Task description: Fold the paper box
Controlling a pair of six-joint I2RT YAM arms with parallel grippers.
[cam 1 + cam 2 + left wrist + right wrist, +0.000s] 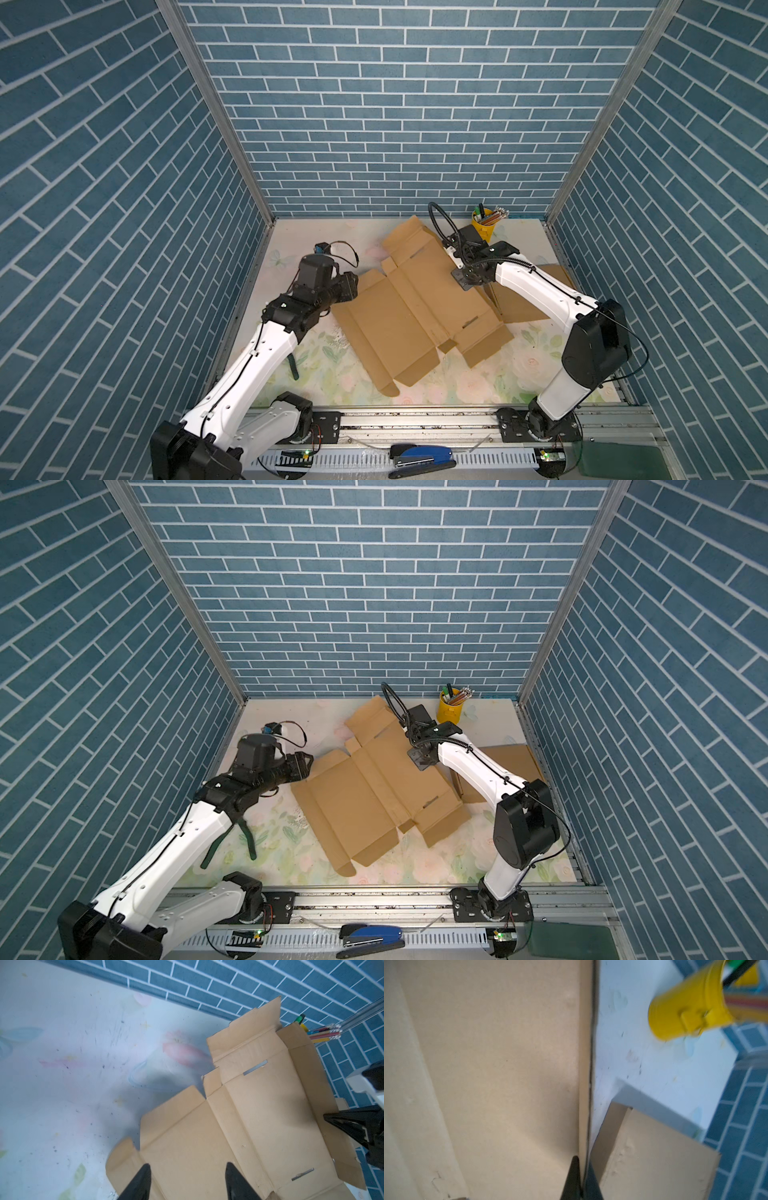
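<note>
The paper box [415, 307] [365, 800] is a brown cardboard blank, unfolded and mostly flat in the middle of the table. My left gripper [352, 286] [306, 764] hovers at its left edge. In the left wrist view this gripper [187, 1165] is open, its fingertips spread over a cardboard panel [249, 1126] and holding nothing. My right gripper [468, 286] [424, 764] points down at the blank's far right edge. In the right wrist view it [582, 1159] is shut on that thin, slightly raised edge [584, 1084].
A second cardboard piece [523, 303] [654, 1157] lies under the right arm. A yellow cup of pencils [484, 226] [689, 1012] stands at the back right. A dark green tool [232, 841] lies under the left arm. A blue stapler [422, 457] sits on the front rail.
</note>
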